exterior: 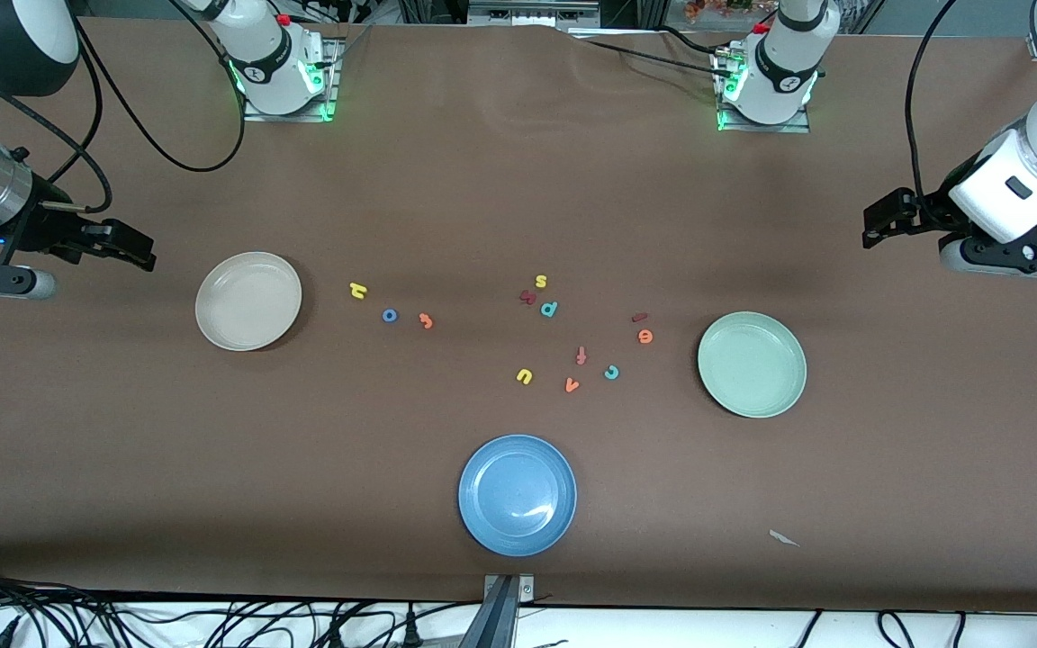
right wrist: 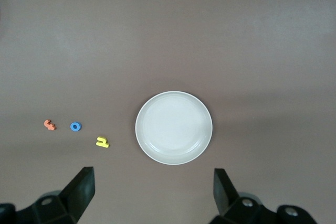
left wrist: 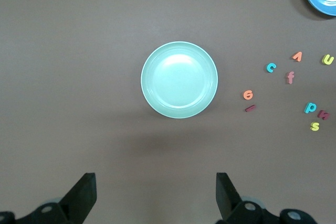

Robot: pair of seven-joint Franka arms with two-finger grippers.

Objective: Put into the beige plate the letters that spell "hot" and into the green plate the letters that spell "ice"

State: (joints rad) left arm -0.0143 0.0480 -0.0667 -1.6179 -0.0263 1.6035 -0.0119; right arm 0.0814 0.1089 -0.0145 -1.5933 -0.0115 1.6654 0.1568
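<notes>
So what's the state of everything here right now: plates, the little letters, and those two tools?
beige plate: empty, upright on the table.
green plate: empty, upright.
blue plate: empty.
h, o, t: loose on the table beside the beige plate.
i, c, e: loose on the table near the green plate.
left tool: open, holding nothing, over the table.
right tool: open, holding nothing, over the table.

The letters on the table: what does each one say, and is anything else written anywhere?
"h": yellow letter
"o": blue letter
"t": orange letter
"s": yellow letter
"n": maroon letter
"p": teal letter
"i": maroon bar
"e": orange letter
"f": red-orange letter
"c": teal letter
"u": yellow letter
"v": orange letter
Arm base logos: too small to read.
Plates: no writing.
</notes>
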